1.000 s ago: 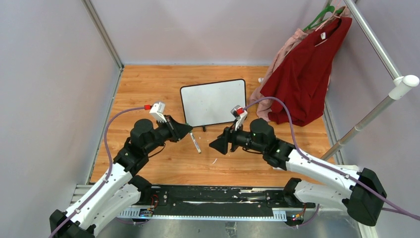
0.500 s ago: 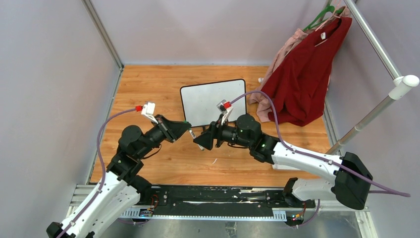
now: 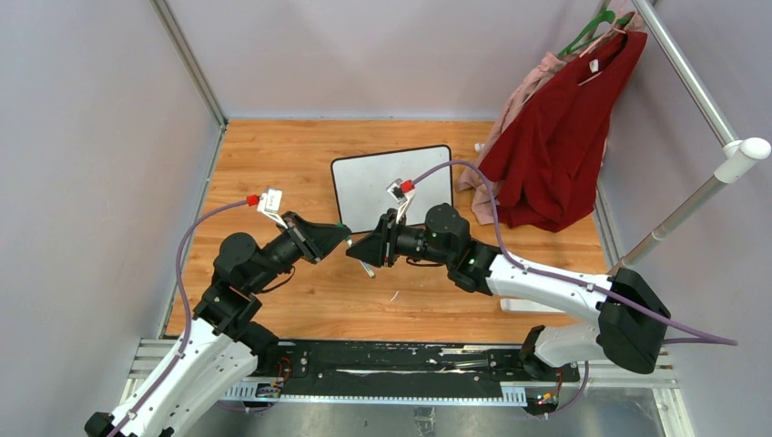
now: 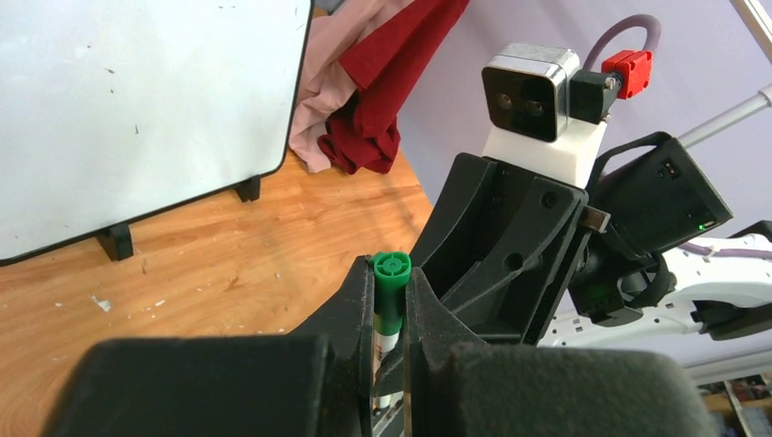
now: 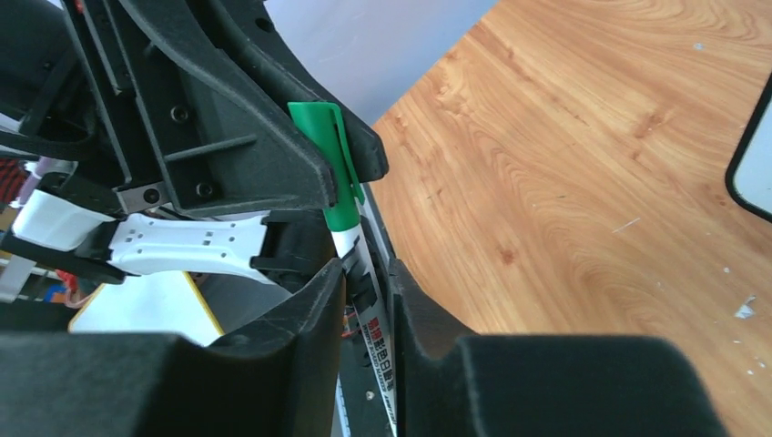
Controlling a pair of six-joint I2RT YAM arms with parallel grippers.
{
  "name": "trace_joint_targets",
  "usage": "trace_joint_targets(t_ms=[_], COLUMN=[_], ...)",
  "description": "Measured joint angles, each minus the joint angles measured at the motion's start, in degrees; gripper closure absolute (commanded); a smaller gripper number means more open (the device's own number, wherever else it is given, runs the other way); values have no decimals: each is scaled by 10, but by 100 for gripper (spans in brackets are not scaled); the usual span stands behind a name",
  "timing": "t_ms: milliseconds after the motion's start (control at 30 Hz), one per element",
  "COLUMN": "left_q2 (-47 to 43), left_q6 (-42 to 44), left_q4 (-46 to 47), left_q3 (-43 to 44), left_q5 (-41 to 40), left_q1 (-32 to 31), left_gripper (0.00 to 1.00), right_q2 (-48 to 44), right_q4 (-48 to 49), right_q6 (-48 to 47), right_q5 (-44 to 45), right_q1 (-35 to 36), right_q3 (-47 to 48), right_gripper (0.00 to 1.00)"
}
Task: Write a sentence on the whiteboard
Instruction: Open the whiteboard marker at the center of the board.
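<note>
Bright, even, diffuse light fills every view, and shadows on the worktop (image 3: 273,155) are soft and faint. The left gripper (image 4: 390,282) and right gripper (image 5: 366,269) blur at the bottom of their wrist frames, while the marker (image 5: 339,182) is sharp.

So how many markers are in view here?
1. A green-capped marker sits between the two arms, near the whiteboard: left fingers clamp its cap, right fingers flank its barrel. Others may be hidden behind the arms.
</note>
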Motion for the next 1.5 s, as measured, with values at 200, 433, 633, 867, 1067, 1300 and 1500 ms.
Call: trace_joint_targets(t_ms=[200, 433, 633, 867, 1067, 1300, 1500], left_q2=[-1, -9, -25, -43, -54, -45, 7], left_q6=[-19, -40, -52, -50, -42, 6, 57], left_q4=[-1, -5, -27, -37, -35, -135, -236], left_q3=[1, 8, 15, 24, 33, 61, 73], left_q5=[0, -3, -4, -68, -108, -164, -193], left_q1=[0, -3, -15, -5, -4, -4, -4], left_gripper=[100, 100, 100, 100, 100, 100, 100], right_q2=[-1, -24, -53, -101, -144, -246, -342], right_q4=[11, 16, 24, -7, -42, -156, -322], right_q6=[-8, -13, -16, -17, -19, -73, -137], right_q5=[-19, -20, -15, -5, 10, 83, 213], right_q1=[2, 4, 11, 15, 14, 14, 14], right_q3=[0, -14, -37, -86, -95, -98, -97], right_gripper=[100, 100, 100, 100, 100, 100, 100])
